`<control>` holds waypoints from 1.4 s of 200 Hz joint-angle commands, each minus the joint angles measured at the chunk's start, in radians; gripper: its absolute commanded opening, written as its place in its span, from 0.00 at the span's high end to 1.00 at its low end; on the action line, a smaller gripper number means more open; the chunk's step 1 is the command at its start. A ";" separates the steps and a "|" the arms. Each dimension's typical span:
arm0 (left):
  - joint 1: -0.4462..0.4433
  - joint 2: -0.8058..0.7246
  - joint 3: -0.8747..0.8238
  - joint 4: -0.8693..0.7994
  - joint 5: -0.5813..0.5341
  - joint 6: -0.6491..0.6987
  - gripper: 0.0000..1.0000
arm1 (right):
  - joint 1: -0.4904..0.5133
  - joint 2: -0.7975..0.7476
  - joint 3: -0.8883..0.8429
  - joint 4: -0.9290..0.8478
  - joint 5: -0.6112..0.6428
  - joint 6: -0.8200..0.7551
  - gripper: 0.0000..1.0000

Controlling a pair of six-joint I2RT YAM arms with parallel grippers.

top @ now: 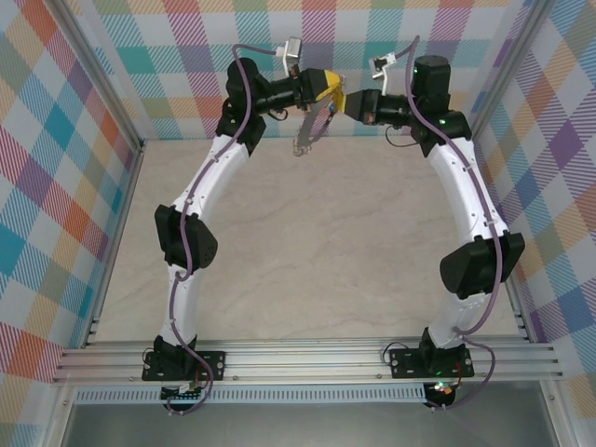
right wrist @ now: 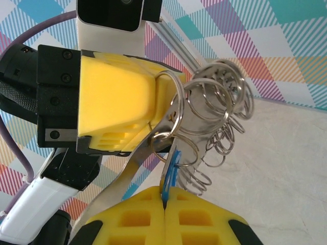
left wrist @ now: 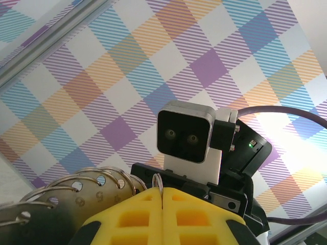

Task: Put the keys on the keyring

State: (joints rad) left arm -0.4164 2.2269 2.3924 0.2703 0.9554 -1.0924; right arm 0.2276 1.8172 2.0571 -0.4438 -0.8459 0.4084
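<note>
Between plaid walls [top: 65, 186], beige table [top: 317, 251]

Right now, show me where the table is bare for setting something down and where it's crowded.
Bare: the table between the left arm and right arm, from the near rail up to mid-table. Crowded: at the back wall, where the left gripper and right gripper meet, the keyring dangling beneath.

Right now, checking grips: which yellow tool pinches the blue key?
The right tool, shut on the blue key; the left tool clamps the keyring instead.
</note>
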 commanded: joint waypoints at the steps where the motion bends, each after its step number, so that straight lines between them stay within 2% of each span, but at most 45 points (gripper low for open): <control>1: 0.004 0.005 0.034 0.061 -0.010 -0.018 1.00 | 0.032 0.026 0.056 -0.023 -0.046 -0.028 1.00; 67: -0.002 0.007 0.032 0.068 -0.008 -0.020 1.00 | 0.041 0.110 0.155 -0.029 -0.117 0.026 1.00; 136: -0.002 0.014 0.033 0.079 -0.016 -0.023 1.00 | 0.043 0.120 0.160 -0.018 -0.106 0.051 1.00; 178: -0.002 0.022 0.032 0.102 -0.017 -0.043 1.00 | 0.058 0.191 0.249 -0.027 -0.224 0.102 1.00; 203: -0.002 0.021 0.033 0.104 -0.019 -0.043 1.00 | 0.054 0.182 0.229 -0.028 -0.223 0.103 1.00; 229: -0.002 0.021 0.032 0.106 -0.024 -0.043 1.00 | 0.038 0.160 0.196 -0.014 -0.213 0.116 0.89; 243: -0.001 0.019 0.032 0.106 -0.025 -0.043 1.00 | 0.028 0.140 0.169 0.004 -0.207 0.128 0.77; 280: -0.001 0.020 0.032 0.110 -0.032 -0.046 1.00 | -0.025 0.046 0.033 0.098 -0.200 0.182 0.57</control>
State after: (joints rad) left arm -0.4099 2.2517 2.3928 0.3168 0.9241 -1.1221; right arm 0.2409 1.9598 2.1563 -0.4362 -1.0233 0.5529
